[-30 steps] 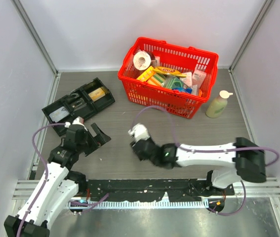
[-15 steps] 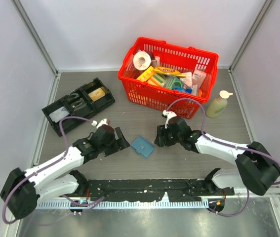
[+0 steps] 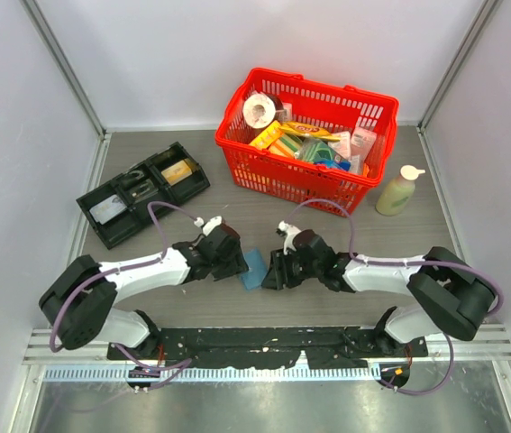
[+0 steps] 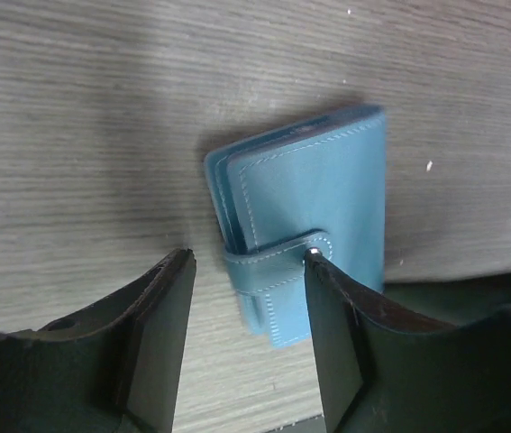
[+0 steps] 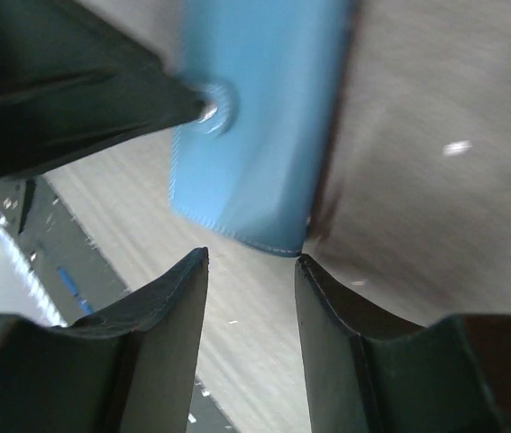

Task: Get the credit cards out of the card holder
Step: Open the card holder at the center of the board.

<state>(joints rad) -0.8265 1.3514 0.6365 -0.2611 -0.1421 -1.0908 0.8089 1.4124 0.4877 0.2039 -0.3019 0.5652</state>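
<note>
Bracketing shut soft blue bifold card holder (image 3: 255, 268), frame centre | left gripper (image 4: 246, 262), right gripper (image 5: 251, 260) agape, empty | pinning body, peeling strap (image 4: 278, 263) advised

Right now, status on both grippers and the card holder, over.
Left gripper open, astride the snap strap. Right gripper open at the edge of the card holder. Holder shut, strap fastened, no cards showing.

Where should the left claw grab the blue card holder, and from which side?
Probably the snap strap on the card holder: it wraps the edge facing the left claw, which is open astride it. Come in low from that edge, since the holder lies flat and closed.
</note>
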